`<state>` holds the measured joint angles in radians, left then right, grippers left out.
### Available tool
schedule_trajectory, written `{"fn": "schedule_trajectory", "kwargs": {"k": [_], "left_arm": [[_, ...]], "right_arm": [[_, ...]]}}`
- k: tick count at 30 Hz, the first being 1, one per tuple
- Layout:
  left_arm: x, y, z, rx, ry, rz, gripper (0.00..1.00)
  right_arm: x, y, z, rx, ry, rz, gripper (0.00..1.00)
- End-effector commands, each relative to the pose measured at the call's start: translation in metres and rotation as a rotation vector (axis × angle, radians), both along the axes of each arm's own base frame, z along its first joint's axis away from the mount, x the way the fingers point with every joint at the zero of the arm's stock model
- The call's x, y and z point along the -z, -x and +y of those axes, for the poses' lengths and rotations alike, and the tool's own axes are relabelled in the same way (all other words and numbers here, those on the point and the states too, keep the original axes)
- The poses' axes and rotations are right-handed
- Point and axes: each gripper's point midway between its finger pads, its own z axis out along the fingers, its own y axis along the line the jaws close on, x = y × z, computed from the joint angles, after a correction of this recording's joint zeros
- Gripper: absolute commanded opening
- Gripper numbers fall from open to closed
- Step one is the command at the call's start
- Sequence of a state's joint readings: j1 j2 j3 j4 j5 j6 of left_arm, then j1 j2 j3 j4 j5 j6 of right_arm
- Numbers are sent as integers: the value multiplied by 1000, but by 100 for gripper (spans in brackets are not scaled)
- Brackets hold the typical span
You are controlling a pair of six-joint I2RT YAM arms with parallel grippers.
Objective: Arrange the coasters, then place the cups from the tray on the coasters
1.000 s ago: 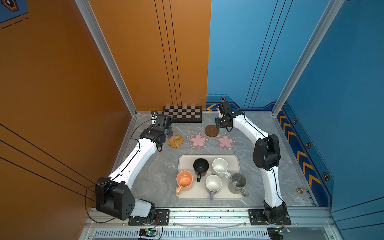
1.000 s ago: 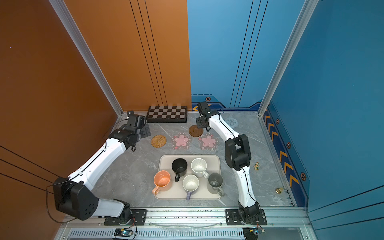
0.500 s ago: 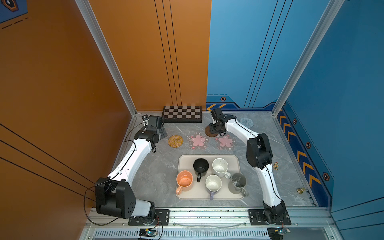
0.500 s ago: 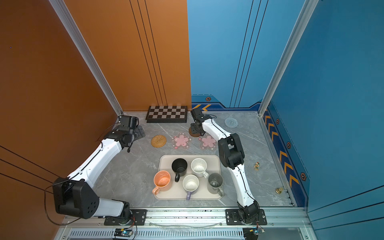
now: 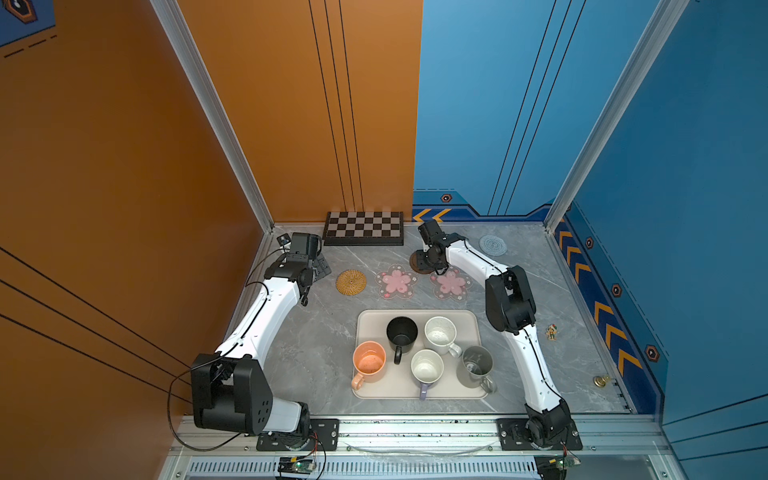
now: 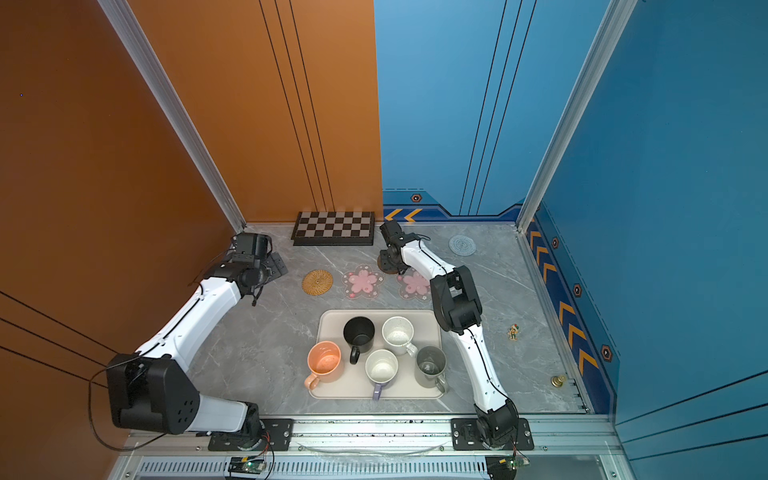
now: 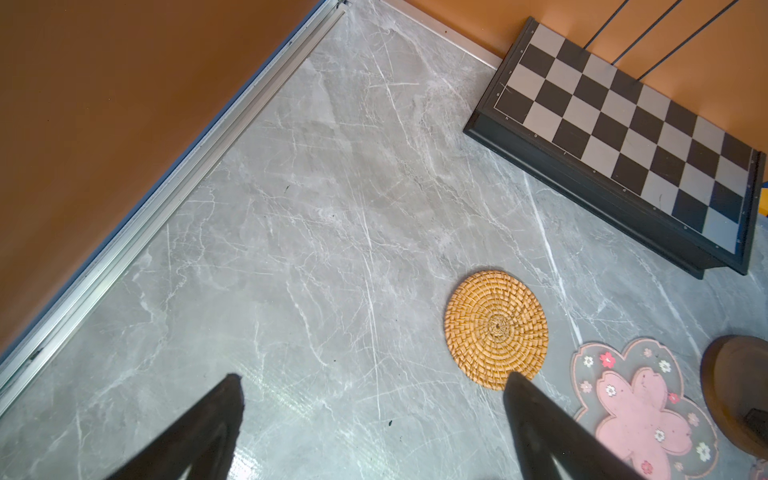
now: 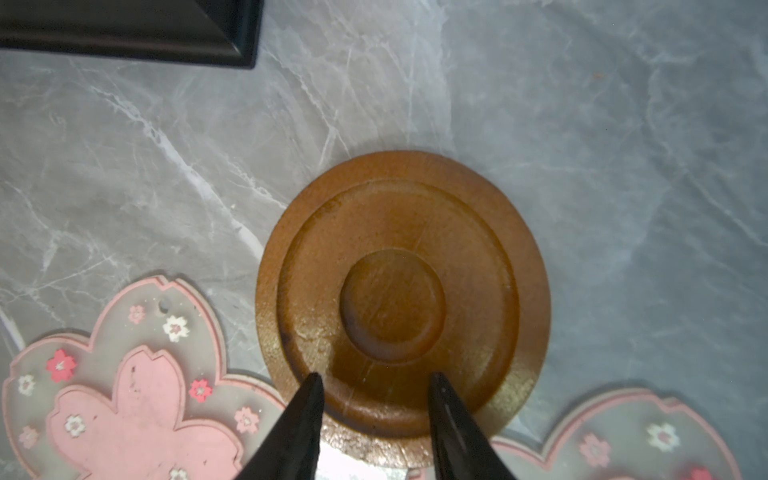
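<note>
Both empty: left fingers wide apart over tabletop, right fingers partly apart over the brown coaster.

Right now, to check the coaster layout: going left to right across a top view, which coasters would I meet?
Rattan coaster → first pink blossom coaster → brown wooden coaster → second pink blossom coaster → grey-blue woven coaster.
</note>
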<state>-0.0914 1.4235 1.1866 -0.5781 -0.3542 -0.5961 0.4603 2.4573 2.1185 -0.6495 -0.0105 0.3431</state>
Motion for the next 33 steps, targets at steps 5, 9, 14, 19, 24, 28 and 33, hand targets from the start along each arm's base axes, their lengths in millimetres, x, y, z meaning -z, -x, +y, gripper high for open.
{"fn": "schedule_trajectory", "kwargs": {"k": [5,9,14,19,24,28,33], "left_arm": [[9,-8,3,-9,23,15,98],[14,-10,2,-7,29,30,98],[19,-14,0,-5,38,41,98],[21,-17,0,-5,41,46,98],[24,-18,-2,-1,48,52,98],[26,-17,-2,-2,48,57,98],[26,-16,0,-5,46,58,98]], "right_arm": [[2,-13,9,24,-48,-15,39],[5,-19,7,44,-54,-23,33],[10,-23,-3,96,-73,-5,28],[18,-23,-14,132,-71,15,25],[25,-21,-21,150,-57,28,23],[28,-19,-30,174,-25,33,23],[30,-21,-41,190,-18,39,23]]}}
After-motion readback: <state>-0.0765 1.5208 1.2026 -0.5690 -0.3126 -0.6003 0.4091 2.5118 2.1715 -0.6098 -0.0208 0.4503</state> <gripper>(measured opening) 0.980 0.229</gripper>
